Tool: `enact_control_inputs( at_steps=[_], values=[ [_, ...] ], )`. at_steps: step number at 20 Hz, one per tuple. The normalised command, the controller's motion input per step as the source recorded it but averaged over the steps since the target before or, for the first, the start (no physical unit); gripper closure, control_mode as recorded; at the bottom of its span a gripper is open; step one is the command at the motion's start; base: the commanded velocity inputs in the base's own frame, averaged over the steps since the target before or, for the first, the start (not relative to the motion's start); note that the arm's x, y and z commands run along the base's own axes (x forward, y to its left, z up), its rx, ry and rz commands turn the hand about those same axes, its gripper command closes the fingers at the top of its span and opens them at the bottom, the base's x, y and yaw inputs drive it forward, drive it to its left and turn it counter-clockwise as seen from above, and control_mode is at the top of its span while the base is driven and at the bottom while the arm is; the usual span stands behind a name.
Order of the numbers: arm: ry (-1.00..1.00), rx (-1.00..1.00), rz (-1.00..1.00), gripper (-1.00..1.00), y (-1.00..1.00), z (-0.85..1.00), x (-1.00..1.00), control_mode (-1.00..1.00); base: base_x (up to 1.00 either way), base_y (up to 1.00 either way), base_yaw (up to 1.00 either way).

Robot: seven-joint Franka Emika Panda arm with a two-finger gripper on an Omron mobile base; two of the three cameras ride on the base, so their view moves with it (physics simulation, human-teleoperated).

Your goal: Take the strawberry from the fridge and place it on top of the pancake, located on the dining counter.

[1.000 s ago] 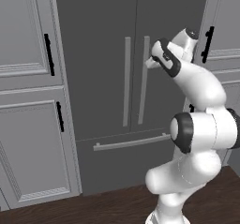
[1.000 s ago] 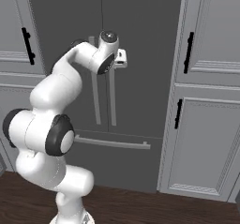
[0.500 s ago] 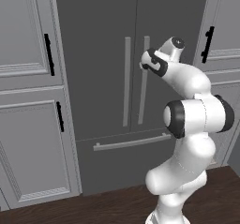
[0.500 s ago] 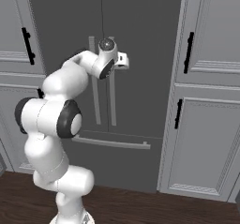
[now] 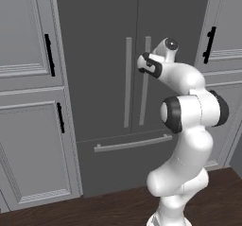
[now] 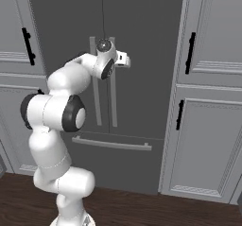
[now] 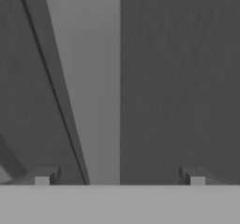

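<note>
The fridge (image 5: 99, 40) (image 6: 142, 36) is tall and dark grey, and both of its doors are shut. Two long silver handles run down its middle. My gripper (image 5: 142, 65) (image 6: 125, 59) is raised at the upper part of the right door's handle (image 5: 144, 97) (image 6: 112, 102). In the hand view my gripper (image 7: 119, 178) is open, and the silver handle (image 7: 89, 78) runs up between the two fingertips (image 7: 43, 179), close in front. Nothing is held. The strawberry, the pancake and the dining counter are out of view.
Light grey panelled cabinets (image 5: 28, 126) (image 6: 208, 126) with black handles stand on both sides of the fridge. The bottom drawer (image 5: 127, 159) has a horizontal silver bar (image 6: 111, 143). Dark wood floor (image 5: 94, 211) lies below.
The arm has stretched forward and carried the open gripper in to the right door's handle. The fridge doors have stayed shut.
</note>
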Motion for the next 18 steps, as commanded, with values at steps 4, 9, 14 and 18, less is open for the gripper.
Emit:
enact_control_inputs(
  at_steps=[4, 9, 14, 18],
  values=[
    [0.00, 0.00, 0.00, -1.00, 0.00, 0.00, 0.31, -1.00, 0.00, 0.00, 0.00],
    [0.00, 0.00, 0.00, -1.00, 0.00, 0.00, 0.36, -1.00, 0.00, 0.00, 0.00],
    [-0.04, 0.00, 0.00, -1.00, 0.00, -0.05, 0.29, -1.00, 0.00, 0.00, 0.00],
    [-0.11, 0.00, 0.00, -1.00, 0.00, -0.22, 0.25, -1.00, 0.00, 0.00, 0.00]
  ],
)
